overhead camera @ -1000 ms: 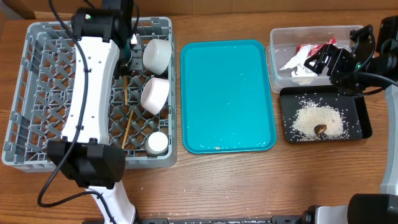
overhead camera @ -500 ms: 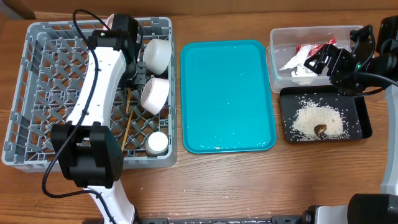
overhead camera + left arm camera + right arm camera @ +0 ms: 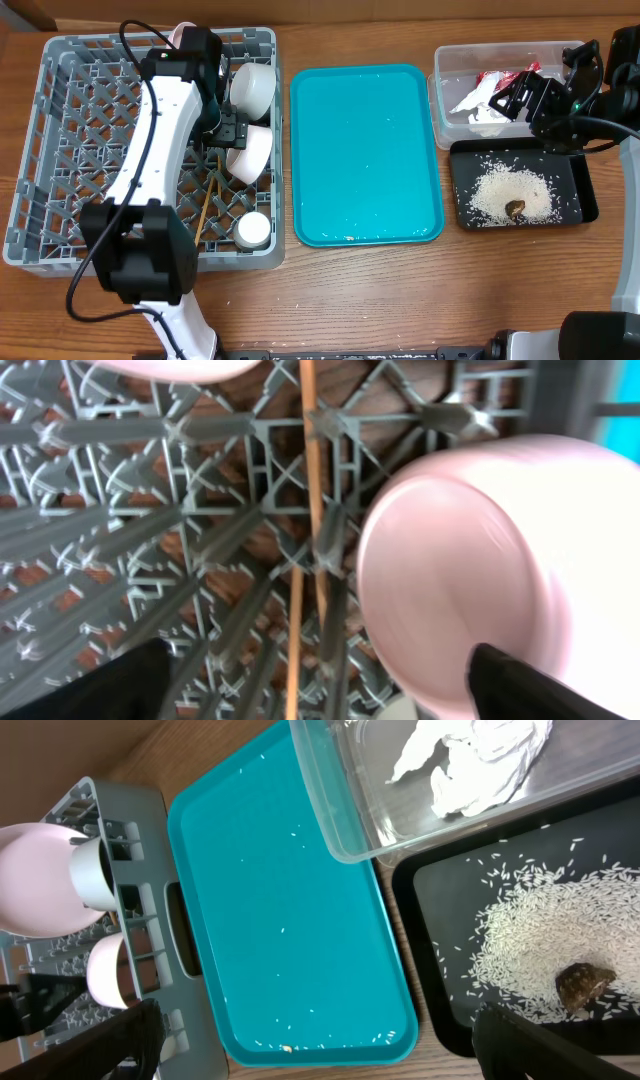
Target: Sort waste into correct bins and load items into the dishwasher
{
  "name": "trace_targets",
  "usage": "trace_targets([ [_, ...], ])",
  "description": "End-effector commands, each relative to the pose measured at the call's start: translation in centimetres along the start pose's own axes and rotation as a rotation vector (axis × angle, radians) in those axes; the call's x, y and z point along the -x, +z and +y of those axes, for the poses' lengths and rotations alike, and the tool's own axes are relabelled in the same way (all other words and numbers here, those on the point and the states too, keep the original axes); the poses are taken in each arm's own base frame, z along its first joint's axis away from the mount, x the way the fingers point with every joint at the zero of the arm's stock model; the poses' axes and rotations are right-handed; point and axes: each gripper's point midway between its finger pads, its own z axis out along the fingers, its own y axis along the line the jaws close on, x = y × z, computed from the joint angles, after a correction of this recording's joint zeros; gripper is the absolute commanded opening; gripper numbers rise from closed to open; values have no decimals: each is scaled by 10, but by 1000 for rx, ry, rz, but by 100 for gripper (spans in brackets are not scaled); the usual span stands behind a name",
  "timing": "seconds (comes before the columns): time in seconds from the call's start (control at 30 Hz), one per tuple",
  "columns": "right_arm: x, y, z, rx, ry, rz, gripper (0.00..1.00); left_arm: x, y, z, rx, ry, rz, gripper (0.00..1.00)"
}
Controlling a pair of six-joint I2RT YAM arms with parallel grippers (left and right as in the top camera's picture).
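In the grey dishwasher rack (image 3: 60,150) lie two white bowls (image 3: 253,87) (image 3: 250,153), a small cup (image 3: 253,231) and the chopsticks (image 3: 208,205). A pinkish plate (image 3: 183,30) peeks out behind my left arm. My left gripper (image 3: 224,130) hangs open low over the rack floor. In the left wrist view the chopsticks (image 3: 312,480) rest on the lattice between its fingers (image 3: 110,685), beside a bowl (image 3: 500,570). My right gripper (image 3: 512,98) is open over the clear tub (image 3: 450,60), which holds the napkin (image 3: 478,100) and the wrapper (image 3: 500,78). Rice (image 3: 512,195) and a brown lump (image 3: 516,208) lie in the black tray (image 3: 585,205).
A flat teal tray (image 3: 365,150) with a few stray rice grains (image 3: 400,1035) lies between the rack and the bins. The right wrist view takes in the tub's corner (image 3: 345,830), the black tray (image 3: 440,1010) and the rack's edge (image 3: 180,930).
My left gripper has gone from shut to open. The left arm shifted slightly. The right arm has not moved.
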Motion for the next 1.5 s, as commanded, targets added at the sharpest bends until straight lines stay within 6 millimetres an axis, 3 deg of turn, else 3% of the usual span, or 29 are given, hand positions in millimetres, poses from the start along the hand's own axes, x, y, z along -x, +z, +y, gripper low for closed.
trace_targets([
  [0.0,1,0,2,4,-15,-4,100,6,-100,2,-76,-41,-258,100],
  [0.13,1,0,2,3,-15,-4,100,-17,-169,1,-112,-51,-431,100],
  [0.23,1,0,2,4,-15,-4,100,-39,-209,-5,-183,-84,-531,100],
  [0.43,1,0,2,4,-15,-4,100,-71,-255,-7,-265,-95,-658,100],
  [0.57,1,0,2,4,-15,-4,100,-82,-264,-5,-268,-95,-685,100],
  [0.87,0,-1,3,5,-18,-6,100,-75,-256,-7,-266,-95,-656,100],
  [1.03,-17,-10,38,47,-114,-13,100,-71,-251,-8,-264,-94,-640,100],
  [1.13,-25,-22,49,-60,-298,-84,100,-70,-249,-8,-263,-94,-633,100],
  [1.23,-40,-39,66,-96,-390,-140,100,-69,-248,-8,-263,-94,-630,100],
  [1.47,-78,-85,104,58,-485,-210,100,-66,-244,-9,-261,-94,-616,100],
])
